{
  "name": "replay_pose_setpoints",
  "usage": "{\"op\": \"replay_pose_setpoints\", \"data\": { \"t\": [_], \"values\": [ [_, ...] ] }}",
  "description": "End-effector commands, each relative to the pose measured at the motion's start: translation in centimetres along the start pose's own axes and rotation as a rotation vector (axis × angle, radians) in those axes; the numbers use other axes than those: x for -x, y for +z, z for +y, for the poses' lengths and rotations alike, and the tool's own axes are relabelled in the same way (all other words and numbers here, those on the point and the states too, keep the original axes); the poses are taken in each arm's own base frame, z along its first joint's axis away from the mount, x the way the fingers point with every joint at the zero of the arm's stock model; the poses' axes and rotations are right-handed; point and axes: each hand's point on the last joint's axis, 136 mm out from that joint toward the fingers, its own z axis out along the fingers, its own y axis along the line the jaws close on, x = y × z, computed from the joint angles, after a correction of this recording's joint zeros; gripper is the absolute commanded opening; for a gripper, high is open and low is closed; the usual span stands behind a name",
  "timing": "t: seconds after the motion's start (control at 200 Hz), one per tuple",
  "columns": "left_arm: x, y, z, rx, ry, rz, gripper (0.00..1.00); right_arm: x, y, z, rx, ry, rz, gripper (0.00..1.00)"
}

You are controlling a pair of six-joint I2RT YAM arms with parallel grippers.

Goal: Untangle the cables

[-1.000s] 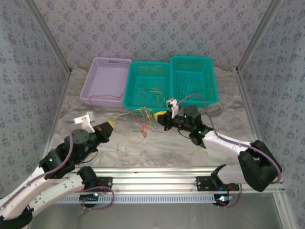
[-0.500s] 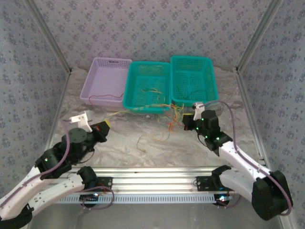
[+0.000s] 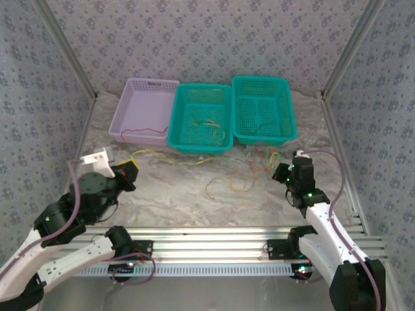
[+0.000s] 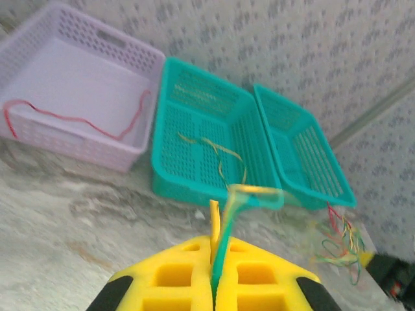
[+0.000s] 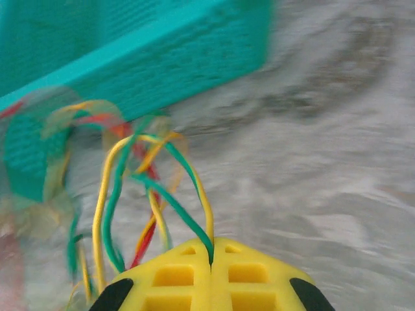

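Note:
My left gripper (image 3: 131,168) is shut on a yellow and a green cable (image 4: 228,206) at the table's left. From it a yellow-green strand (image 3: 175,157) runs right along the front of the teal basket. At the right, my right gripper (image 3: 277,171) is shut on a green and a yellow cable (image 5: 194,223). These belong to a tangled bunch of red, yellow, orange and green cables (image 3: 262,155), also seen as loops (image 5: 123,175) before the fingers. Loose orange and yellow cables (image 3: 224,188) lie on the table between the arms.
A lavender basket (image 3: 126,97) at the back left holds a red cable (image 3: 144,133). Beside it, the middle teal basket (image 3: 194,144) holds a yellow cable (image 3: 209,123). Another teal basket (image 3: 262,81) stands at the back right. Metal frame posts flank the table.
My right gripper has swept from the table's middle to the right, dragging the bunch with it. My left gripper has drawn back to the left, and its strand has come free of the bunch.

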Motion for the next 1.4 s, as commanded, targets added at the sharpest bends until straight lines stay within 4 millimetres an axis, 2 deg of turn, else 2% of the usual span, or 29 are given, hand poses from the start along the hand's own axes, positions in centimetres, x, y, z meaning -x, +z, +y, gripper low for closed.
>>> {"op": "replay_pose_setpoints", "data": {
  "t": [0.0, 0.125, 0.165, 0.335, 0.44, 0.55, 0.69, 0.824, 0.969, 1.069, 1.149, 1.229, 1.319, 1.394],
  "values": [
    [3.4, -1.9, 0.6, 0.032, 0.036, -0.1, 0.0, 0.1, -0.7, -4.0, -0.192, 0.07, -0.046, 0.0],
    [4.5, -2.6, 0.5, 0.067, 0.097, -0.09, 0.0, 0.6, -1.2, -5.3, -0.268, 0.085, -0.075, 0.0],
    [4.8, -2.7, 0.2, 0.059, 0.106, -0.089, 0.0, 1.1, -1.0, -4.7, -0.237, 0.061, -0.096, 0.0],
    [4.1, -1.3, -2.1, 0.013, 0.123, -0.024, 0.0, 0.7, -0.5, -2.0, -0.167, -0.025, -0.076, 0.0],
    [5.6, -1.0, -4.8, -0.04, 0.148, -0.02, 0.0, -0.2, 0.1, 0.1, -0.053, -0.043, -0.047, 0.0],
    [8.3, -0.9, -7.2, -0.065, 0.209, -0.073, 0.0, -1.0, 0.2, 0.7, -0.053, -0.084, -0.028, 0.0],
    [10.2, 1.8, -11.4, -0.081, 0.332, -0.088, 0.0, -1.3, 0.0, 1.2, -0.028, -0.088, -0.044, 0.0],
    [11.2, 6.4, -15.1, -0.131, 0.386, -0.091, 0.0, -1.4, -0.7, 2.6, 0.022, -0.114, -0.056, 0.0],
    [12.9, 13.4, -16.2, -0.181, 0.293, -0.055, 0.0, -1.1, -1.4, 4.0, 0.072, -0.143, -0.073, 0.0],
    [12.5, 18.4, -17.0, -0.212, 0.286, -0.017, 0.0, -1.2, -1.6, 4.7, 0.104, -0.159, -0.064, 0.0],
    [11.0, 22.6, -17.1, -0.203, 0.302, 0.025, 0.0, -1.4, -2.0, 5.6, 0.144, -0.167, -0.058, 0.0],
    [8.8, 26.9, -16.3, -0.183, 0.281, 0.091, 0.0, -1.2, -2.8, 6.6, 0.197, -0.176, -0.067, 0.0],
    [5.0, 31.3, -14.5, -0.127, 0.281, 0.189, 0.0, -0.6, -3.9, 7.1, 0.219, -0.181, -0.092, 0.0],
    [2.8, 33.8, -13.2, -0.084, 0.278, 0.226, 0.0, 0.0, -4.9, 7.6, 0.249, -0.191, -0.108, 0.0]
  ]
}}
